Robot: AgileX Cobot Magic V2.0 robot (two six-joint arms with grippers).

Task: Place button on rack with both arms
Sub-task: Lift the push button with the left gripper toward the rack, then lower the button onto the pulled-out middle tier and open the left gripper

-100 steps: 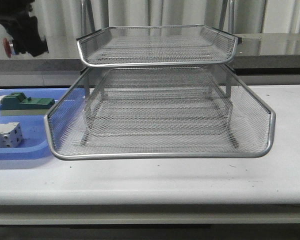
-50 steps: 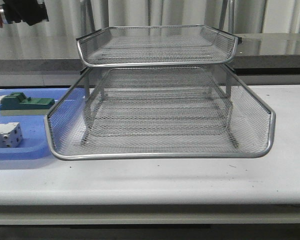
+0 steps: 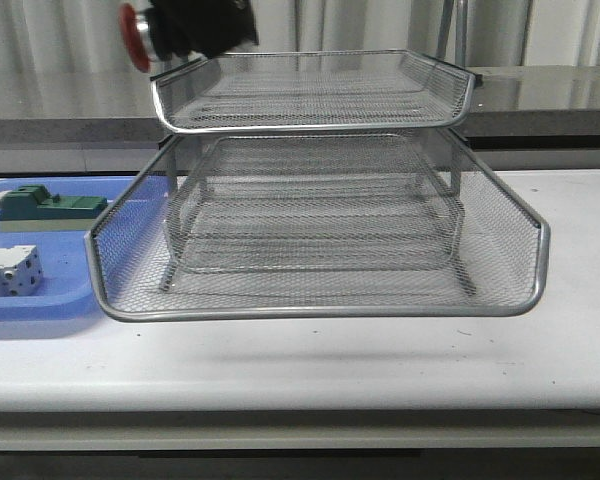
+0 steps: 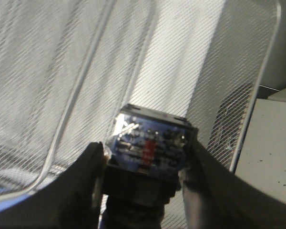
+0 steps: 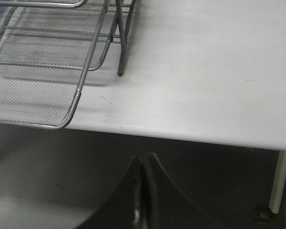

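Left tool (image 4: pixel 145 191) clamps the button (image 4: pixel 150 145) above the rack (image 3: pixel 320 120) (right tool (image 5: pixel 142 191) closed, idle); release remains.

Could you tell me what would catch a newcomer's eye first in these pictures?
The big silver wire-mesh rack fills the middle of the white table. Above its top tray's left corner, the left gripper holds the button, its red cap facing left. A blue tray with two small parts sits at far left.
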